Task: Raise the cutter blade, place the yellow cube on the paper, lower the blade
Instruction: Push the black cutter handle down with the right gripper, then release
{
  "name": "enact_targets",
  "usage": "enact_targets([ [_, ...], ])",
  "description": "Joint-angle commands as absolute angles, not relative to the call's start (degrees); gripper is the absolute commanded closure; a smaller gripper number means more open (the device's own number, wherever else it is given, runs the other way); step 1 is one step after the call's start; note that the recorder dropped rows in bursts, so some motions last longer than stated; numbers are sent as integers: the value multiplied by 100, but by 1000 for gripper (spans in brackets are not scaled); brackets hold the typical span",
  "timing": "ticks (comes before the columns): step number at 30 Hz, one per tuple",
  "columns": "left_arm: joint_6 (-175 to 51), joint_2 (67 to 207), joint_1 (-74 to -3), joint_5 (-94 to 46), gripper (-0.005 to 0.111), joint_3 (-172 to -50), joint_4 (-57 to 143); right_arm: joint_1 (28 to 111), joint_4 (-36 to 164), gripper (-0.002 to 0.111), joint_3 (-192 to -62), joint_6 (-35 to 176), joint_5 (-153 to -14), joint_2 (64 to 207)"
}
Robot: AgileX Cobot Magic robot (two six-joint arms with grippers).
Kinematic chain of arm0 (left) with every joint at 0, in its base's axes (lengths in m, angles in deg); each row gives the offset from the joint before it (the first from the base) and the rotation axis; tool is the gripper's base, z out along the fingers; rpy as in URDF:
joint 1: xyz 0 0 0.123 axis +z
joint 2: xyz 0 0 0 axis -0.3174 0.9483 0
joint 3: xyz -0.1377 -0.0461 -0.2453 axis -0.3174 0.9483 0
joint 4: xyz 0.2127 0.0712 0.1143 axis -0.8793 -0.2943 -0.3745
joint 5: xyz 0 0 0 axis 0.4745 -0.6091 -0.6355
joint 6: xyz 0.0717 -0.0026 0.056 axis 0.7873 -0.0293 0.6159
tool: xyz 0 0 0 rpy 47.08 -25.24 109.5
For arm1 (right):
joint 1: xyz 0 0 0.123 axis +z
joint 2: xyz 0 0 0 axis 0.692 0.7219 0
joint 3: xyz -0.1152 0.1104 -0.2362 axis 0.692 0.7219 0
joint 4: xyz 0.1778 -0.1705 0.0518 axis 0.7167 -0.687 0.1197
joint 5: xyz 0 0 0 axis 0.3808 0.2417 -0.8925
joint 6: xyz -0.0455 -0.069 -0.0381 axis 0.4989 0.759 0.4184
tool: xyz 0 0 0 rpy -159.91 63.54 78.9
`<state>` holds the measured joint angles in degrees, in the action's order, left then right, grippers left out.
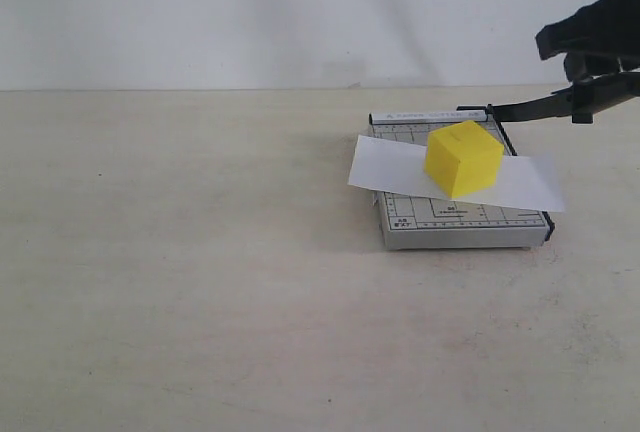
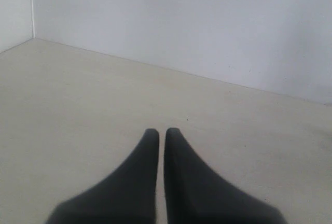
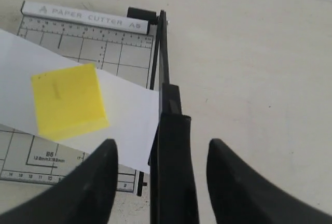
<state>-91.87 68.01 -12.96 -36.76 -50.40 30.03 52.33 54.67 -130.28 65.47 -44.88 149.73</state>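
The yellow cube (image 1: 462, 157) (image 3: 67, 99) rests on the white paper (image 1: 390, 167) (image 3: 129, 125), which lies across the grey gridded cutter board (image 1: 460, 222) (image 3: 88, 42). The cutter blade (image 1: 530, 105) (image 3: 165, 63) is raised off the board, slanting up from its hinge toward the right. My right gripper (image 1: 590, 87) (image 3: 163, 143) is open, its fingers standing on either side of the thick black handle with a gap on each side. My left gripper (image 2: 162, 130) is shut on nothing, over bare table, and is out of the exterior view.
The cutter sits on a pale beige table (image 1: 200, 282) that runs back to a white wall (image 1: 250, 12). In the left wrist view, a corner of that wall meets the table at the far side.
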Motion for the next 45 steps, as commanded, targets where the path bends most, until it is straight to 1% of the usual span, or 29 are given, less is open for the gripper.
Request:
enact_targets([
  [1,-9183,6816,-1306,-3573,102,-5018,3033,5233,5373,57,-13062,6347,-4512,15224],
  [6,-9183,6816,-1306,-3587,102,-5018,3033,5233,5365,57,-13062,6063,-4496,15246],
  [8,-9183,6816,-1306,-3587,102,-5018,3033,5233,5365,62,-13062,6050,-4406,15246],
  [9,-9183,6816,-1306,-3587,102,-5018,3033,5233,5365,67,-13062,6050,-4333,15246],
  [10,-9183,6816,-1306,-3587,102,-5018,3033,5233,5365,74,-13062,6050,-4255,15246],
  [14,-9173,6816,-1306,-3587,102,-5018,3033,5233,5217,108,-13062,6038,-3970,15246],
  [19,-9173,6816,-1306,-3587,102,-5018,3033,5233,5221,108,-13052,6013,-3779,15246],
  [22,-9173,6816,-1306,-3587,102,-5018,3033,5233,5514,108,-13052,6013,-3646,15246],
  [28,-9173,6816,-1306,-3587,102,-5018,3033,5233,6402,108,-12896,6702,-3094,15614],
  [38,-9173,6816,-1306,-3587,102,-5018,3033,5233,7031,108,-11693,7045,-4110,16357],
  [45,-9173,6816,-1306,-3587,102,-5018,3033,5233,7280,108,-11503,7293,-4226,16901],
])
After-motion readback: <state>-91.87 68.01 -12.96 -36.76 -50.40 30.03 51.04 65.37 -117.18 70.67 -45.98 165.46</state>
